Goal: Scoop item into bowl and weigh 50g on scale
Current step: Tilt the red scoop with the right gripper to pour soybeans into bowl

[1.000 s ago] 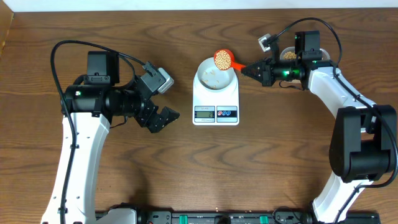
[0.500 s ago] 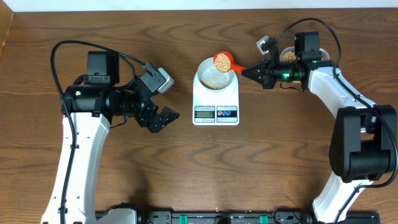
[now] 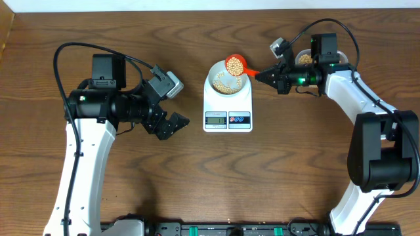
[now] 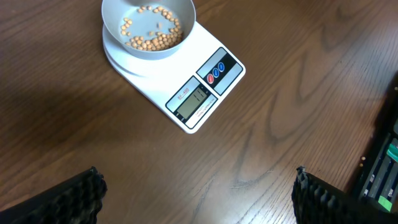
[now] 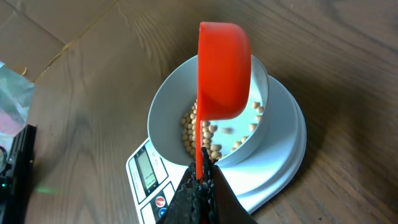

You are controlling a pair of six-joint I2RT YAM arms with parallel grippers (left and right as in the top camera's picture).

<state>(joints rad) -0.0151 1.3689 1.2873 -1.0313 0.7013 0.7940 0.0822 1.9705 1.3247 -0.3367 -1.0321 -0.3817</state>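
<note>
**Table** (image 3: 275, 170): dark wood. The far edge runs close behind the bowl. Broad bare wood lies in front of the scale and between the scale and the left gripper.

**Scale** (image 3: 228, 105): flat and white, at the table's middle. Its long axis runs far to near, and the display and buttons face the near edge.

**Bowl** (image 3: 219, 73): stands upright on the scale's far half, within the platform's outline.

**Beans** (image 3: 225, 84): a loose layer on the bowl's floor, with more in the scoop.

**Scoop** (image 3: 235, 63): orange. Its cup is over the bowl's far-right rim and tipped toward the bowl. The handle runs rightward into the right gripper.

**Right gripper** (image 3: 259, 74): just right of the bowl, with its jaws clamped on the scoop's handle.

**Left gripper** (image 3: 172, 124): left of the scale and apart from it, with its jaws spread wide and holding nothing.

**Container** (image 3: 304, 58): holds beans and sits behind the right arm, partly hidden.
</note>
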